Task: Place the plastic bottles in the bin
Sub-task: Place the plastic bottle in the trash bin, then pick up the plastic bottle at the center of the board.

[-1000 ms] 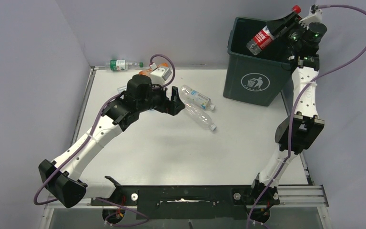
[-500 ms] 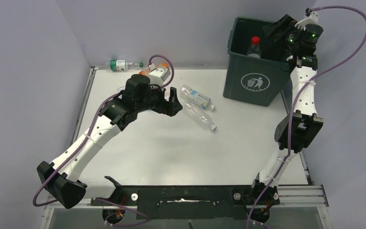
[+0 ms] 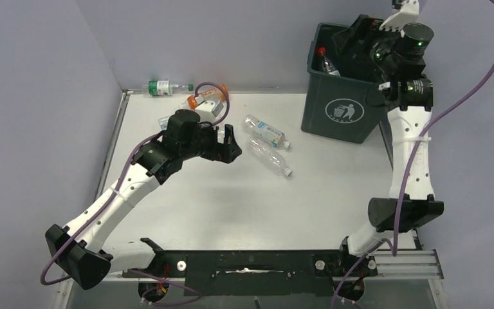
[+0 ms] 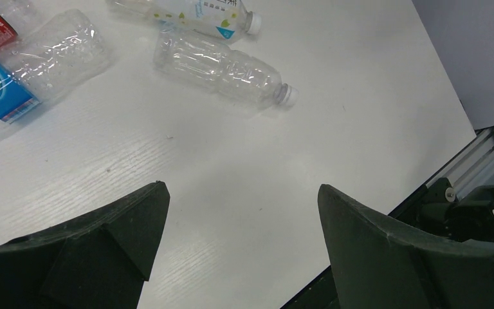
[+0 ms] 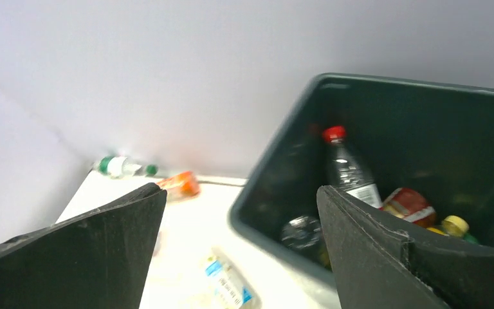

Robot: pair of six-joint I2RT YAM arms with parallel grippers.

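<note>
The dark green bin (image 3: 336,114) stands at the table's far right. Above its opening my right gripper (image 3: 350,40) hangs open with nothing in it. In the right wrist view that gripper (image 5: 241,188) frames the bin (image 5: 276,193), where a red-capped bottle (image 5: 348,172) lies among others. Two clear plastic bottles (image 3: 265,131) (image 3: 269,156) lie mid-table. Just left of them my left gripper (image 3: 228,143) is open and holds nothing. The left wrist view shows the left gripper (image 4: 241,187) over bare table, the plain clear bottle (image 4: 222,67) ahead.
An orange bottle (image 3: 193,101) and a green-labelled bottle (image 3: 161,87) lie at the far left by the wall. A crushed blue-labelled bottle (image 4: 32,71) lies left of my left gripper. Purple walls close in the back and left. A purple cable loops over each arm.
My right gripper opened and the red-labelled bottle dropped into the bin. That gripper then swung left over the opening. The left arm drew slightly back toward the left.
</note>
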